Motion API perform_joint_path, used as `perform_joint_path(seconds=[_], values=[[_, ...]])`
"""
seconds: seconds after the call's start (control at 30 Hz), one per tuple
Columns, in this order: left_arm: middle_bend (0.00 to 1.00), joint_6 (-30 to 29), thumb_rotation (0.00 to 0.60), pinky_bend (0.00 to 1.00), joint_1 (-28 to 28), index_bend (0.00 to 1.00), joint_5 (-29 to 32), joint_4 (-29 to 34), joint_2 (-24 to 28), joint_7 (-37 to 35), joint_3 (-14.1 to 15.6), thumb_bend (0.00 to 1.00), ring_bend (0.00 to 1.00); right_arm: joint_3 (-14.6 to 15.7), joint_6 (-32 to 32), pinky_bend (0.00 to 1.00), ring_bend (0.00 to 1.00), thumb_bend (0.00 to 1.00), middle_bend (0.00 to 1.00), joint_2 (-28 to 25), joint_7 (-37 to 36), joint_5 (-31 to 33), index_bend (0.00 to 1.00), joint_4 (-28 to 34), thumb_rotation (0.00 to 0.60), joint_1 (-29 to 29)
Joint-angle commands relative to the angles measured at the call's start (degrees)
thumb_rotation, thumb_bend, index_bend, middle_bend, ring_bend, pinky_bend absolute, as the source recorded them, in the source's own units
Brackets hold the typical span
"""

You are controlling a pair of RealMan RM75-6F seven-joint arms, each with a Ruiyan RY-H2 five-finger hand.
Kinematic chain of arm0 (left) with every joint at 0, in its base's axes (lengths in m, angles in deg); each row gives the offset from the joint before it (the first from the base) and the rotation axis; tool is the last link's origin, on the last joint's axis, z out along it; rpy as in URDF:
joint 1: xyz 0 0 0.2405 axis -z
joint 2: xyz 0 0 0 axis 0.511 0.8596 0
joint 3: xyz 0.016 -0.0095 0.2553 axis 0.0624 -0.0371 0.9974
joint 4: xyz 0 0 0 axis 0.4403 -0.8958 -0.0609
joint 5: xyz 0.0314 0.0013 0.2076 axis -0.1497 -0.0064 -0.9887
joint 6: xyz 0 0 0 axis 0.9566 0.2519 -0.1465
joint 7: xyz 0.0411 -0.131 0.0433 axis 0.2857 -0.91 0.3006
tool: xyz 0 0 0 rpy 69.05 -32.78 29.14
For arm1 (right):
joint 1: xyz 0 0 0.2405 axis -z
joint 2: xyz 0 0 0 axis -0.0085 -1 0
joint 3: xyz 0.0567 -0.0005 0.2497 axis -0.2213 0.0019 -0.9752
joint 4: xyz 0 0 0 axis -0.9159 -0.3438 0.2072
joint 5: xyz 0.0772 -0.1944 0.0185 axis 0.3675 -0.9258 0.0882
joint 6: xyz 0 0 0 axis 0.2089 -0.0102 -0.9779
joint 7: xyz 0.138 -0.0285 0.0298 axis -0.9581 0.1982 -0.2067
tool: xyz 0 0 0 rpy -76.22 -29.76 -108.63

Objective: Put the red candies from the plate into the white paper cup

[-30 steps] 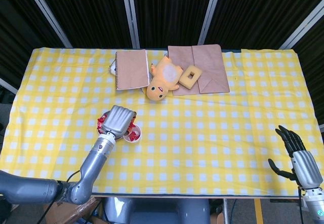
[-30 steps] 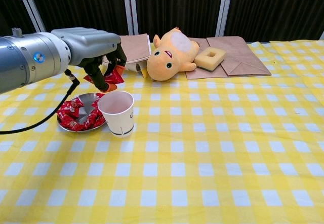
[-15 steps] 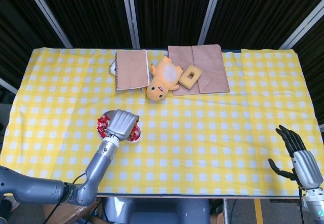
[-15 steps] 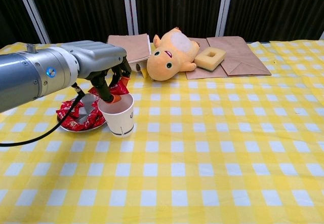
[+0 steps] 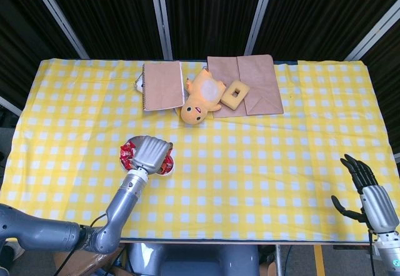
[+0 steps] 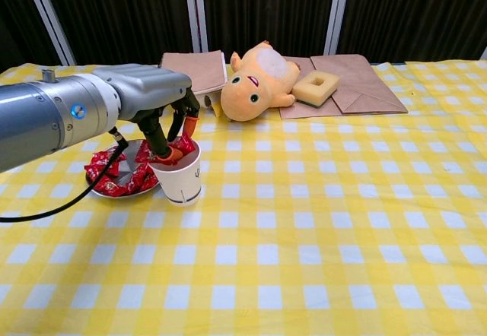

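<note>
Since 1 second ago the left robot hand (image 6: 163,112) has been carrying its red candy (image 6: 176,150) from above the plate (image 6: 114,188) over to the white paper cup (image 6: 178,172), and it is now lowering its fingertips into the cup's mouth, still pinching the wrapper between thumb and finger. In the head view the cup is sitting just at the plate's 3 o'clock edge, with several more red candies (image 6: 108,175) lying heaped on the plate. The right robot hand (image 5: 365,188) is idling well apart at the surface's 4 o'clock corner, fingers spread and grasping nothing. Beyond, around 12 o'clock, a stuffed toy (image 6: 259,81), a foam block (image 6: 315,87), a notebook (image 5: 162,85) and brown paper bags (image 5: 250,82) are lying out of the way. The likely risk from here is the light cup tipping or sliding, because the fingers are crowding its rim and any sideways pull while withdrawing could drag it. The crinkly wrapper could also be catching on a fingertip and coming back out instead of dropping inside.
</note>
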Motion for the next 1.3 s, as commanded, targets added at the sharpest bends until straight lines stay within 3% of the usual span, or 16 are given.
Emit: perform_joint_path(seconds=[0.03, 0.43, 0.6, 0.77, 1.1, 1.3], values=[[0.50, -0.1, 0.600, 0.94, 0.0, 0.47, -0.4, 0.1, 0.1, -0.5, -0.2, 0.32, 0.92, 0.0, 0.1, 0.00, 0.00, 0.42, 0.00, 0.0, -0.1, 0.0, 0.00, 0.0, 0.600, 0.0], [0.41, -1.1, 0.600, 0.94, -1.3, 0.40, -3.5, 2.5, 3.5, -4.0, -1.2, 0.26, 0.92, -0.1, 0.1, 0.00, 0.00, 0.42, 0.00, 0.0, -0.2, 0.2, 0.00, -0.2, 0.600, 0.0], [0.32, -1.2, 0.600, 0.94, -2.6, 0.29, -2.3, 3.3, 7.7, -3.7, -0.1, 0.14, 0.92, -0.1, 0.1, 0.00, 0.00, 0.42, 0.00, 0.0, -0.3, 0.1, 0.00, -0.2, 0.600, 0.0], [0.29, 0.0, 0.600, 0.94, -4.1, 0.24, -0.6, 2.4, 9.9, -4.6, 1.6, 0.12, 0.92, 0.0, 0.1, 0.00, 0.00, 0.42, 0.00, 0.1, 0.0, -0.1, 0.00, -0.1, 0.600, 0.0], [0.29, 3.3, 0.600, 0.94, -5.4, 0.25, -0.5, -2.5, 6.9, -6.6, 4.5, 0.12, 0.92, -0.1, 0.0, 0.00, 0.00, 0.42, 0.00, 0.2, 0.3, 0.1, 0.00, -0.1, 0.600, 0.0], [0.31, 4.3, 0.600, 0.94, -5.2, 0.31, -0.1, -5.9, 3.4, -6.6, 4.9, 0.13, 0.92, -0.1, 0.1, 0.00, 0.00, 0.42, 0.00, 0.1, 0.0, 0.1, 0.00, -0.2, 0.600, 0.0]])
